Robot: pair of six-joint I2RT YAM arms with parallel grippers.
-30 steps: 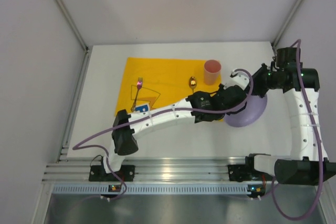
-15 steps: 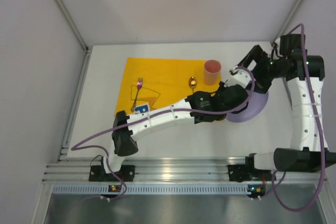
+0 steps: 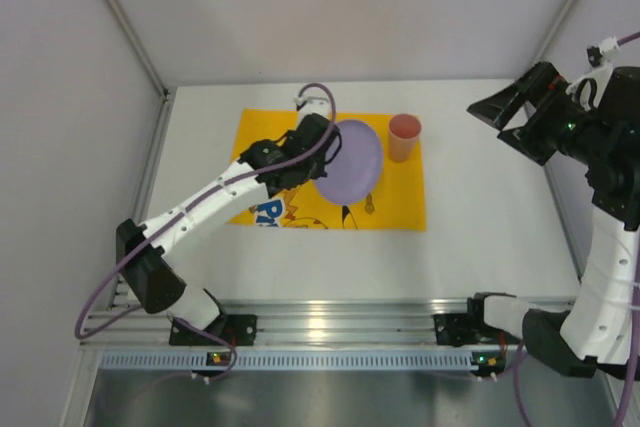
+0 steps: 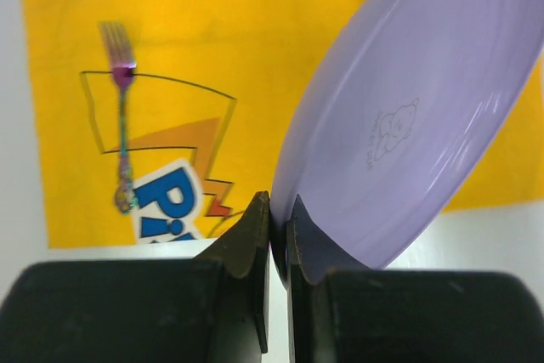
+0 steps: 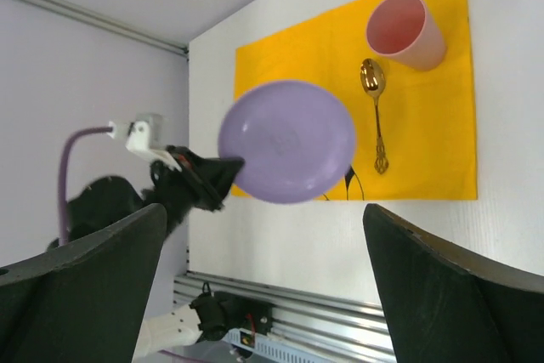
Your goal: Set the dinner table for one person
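Left wrist: my left gripper [image 4: 277,210] pinches the tilted purple plate [image 4: 408,108] by its rim; it may slip; my right gripper [image 5: 264,218] gapes empty.

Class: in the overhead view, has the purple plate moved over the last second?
Yes: the plate went left, from right of the cup to left of it, over the mat.

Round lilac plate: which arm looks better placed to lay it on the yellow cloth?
Left. The left gripper pinches the round lilac plate by its rim, tilted over the yellow cartoon-print cloth; the right gripper is open, empty, far off to the side.
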